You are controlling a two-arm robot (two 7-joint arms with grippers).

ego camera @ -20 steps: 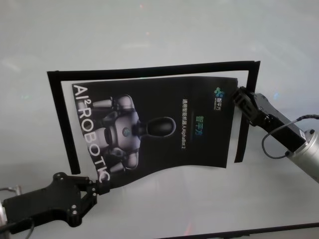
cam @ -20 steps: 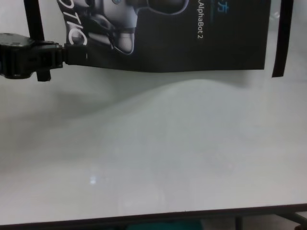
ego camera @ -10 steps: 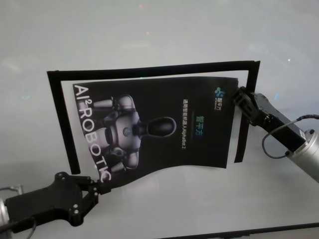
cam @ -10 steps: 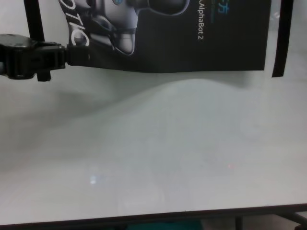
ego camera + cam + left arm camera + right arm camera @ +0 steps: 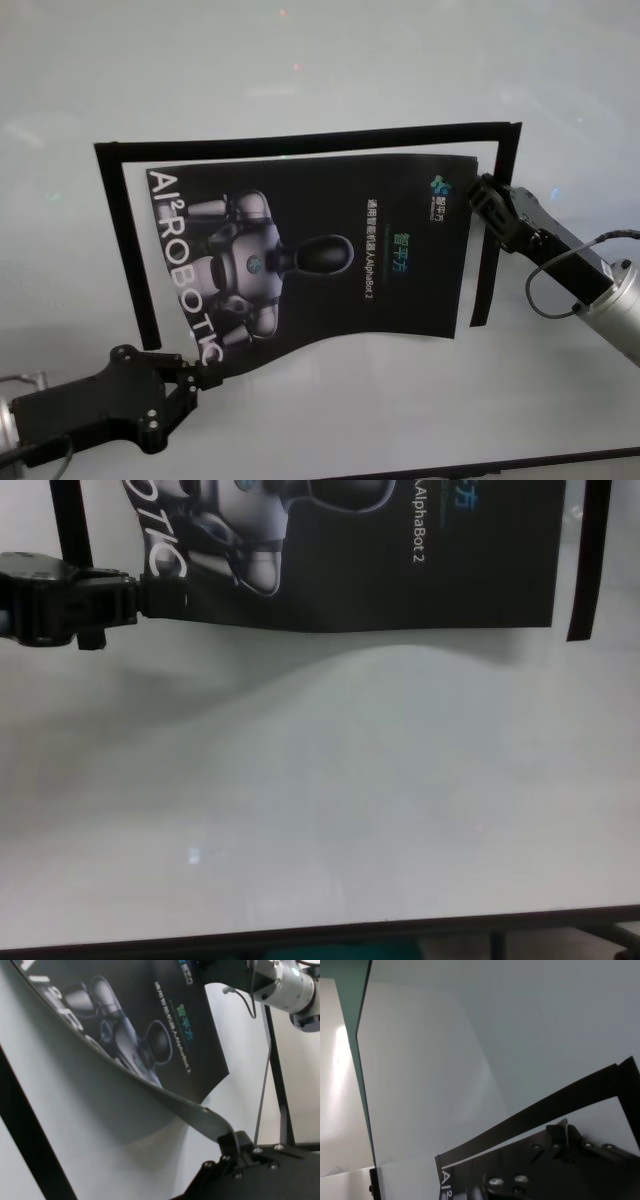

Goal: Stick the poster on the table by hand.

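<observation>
Little differs from a second ago: the left gripper [image 5: 192,380] still holds the poster's [image 5: 320,255] near-left corner, and the sheet's near edge sits much as it did; the right gripper [image 5: 474,190] has not moved. One poster lies within a frame of three black tape strips: one strip [image 5: 310,142] beyond the poster's far edge, one [image 5: 128,250] just left of it, one [image 5: 490,235] just right of it. Two grippers hold the poster. The left gripper is closed on the poster's near-left corner, lifting it so the sheet bows up from the table, as the left wrist view shows by the curled corner [image 5: 210,1122] pinched in the black fingers. The right gripper is at the poster's far-right corner, closed on its edge, with its silver arm [image 5: 610,310] trailing off to the right of the poster. The poster's right half is held up off the table.
</observation>
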